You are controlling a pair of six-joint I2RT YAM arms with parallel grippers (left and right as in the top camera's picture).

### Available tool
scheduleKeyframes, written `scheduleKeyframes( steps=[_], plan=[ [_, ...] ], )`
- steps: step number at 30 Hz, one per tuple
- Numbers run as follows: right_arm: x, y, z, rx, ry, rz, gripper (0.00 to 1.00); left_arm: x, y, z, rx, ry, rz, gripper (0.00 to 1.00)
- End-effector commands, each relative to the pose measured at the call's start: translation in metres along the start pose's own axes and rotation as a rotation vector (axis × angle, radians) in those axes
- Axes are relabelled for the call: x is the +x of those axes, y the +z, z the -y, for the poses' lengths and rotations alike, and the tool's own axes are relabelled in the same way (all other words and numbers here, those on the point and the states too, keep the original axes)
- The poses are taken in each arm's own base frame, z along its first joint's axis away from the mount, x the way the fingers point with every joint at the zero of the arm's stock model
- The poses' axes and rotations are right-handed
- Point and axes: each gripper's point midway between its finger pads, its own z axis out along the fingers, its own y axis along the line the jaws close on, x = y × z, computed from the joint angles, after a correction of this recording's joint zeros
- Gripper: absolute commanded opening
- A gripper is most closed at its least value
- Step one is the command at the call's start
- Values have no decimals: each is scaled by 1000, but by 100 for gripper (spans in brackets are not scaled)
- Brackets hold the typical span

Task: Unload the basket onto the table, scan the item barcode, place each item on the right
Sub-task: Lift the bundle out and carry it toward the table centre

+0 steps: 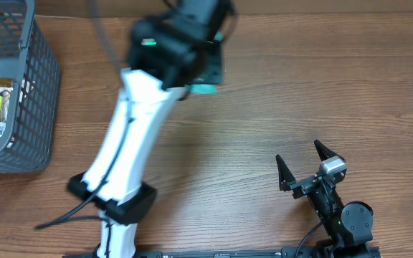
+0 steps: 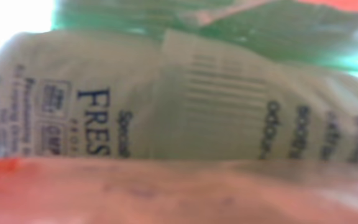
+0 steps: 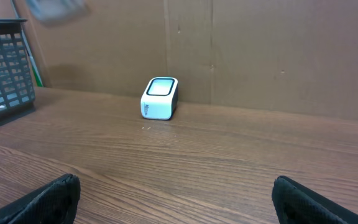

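Left gripper [image 1: 202, 80] part-closed on packet [image 2: 166, 106], barcode [image 2: 213, 81] showing. Right gripper [image 1: 297, 151] wide open, empty. I'm mid-presentation; next, I'd carry the packet over the open table.

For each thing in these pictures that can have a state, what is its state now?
left gripper: closed on the package, raised over the table
package: held, barcode side toward the left wrist camera, blurred
right gripper: open, empty
scanner: upright on the table, nothing touching it
basket: upright, small packs inside
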Motion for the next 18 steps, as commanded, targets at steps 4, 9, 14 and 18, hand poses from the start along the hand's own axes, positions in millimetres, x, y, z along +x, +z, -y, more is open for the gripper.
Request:
scheduleKeyframes(
  steps=[4,9,14,18],
  plan=[
    [3,0,1,7,4,0,100,30,58,44,-47,53,-108,30],
    [3,0,1,7,4,0,100,62,105,79,-54,113,-204,29],
    [3,0,1,7,4,0,100,79,142,101,-53,114,-241,28],
    [3,0,1,7,3,0,100,86,166,108,-68,67,-256,27]
  ],
)
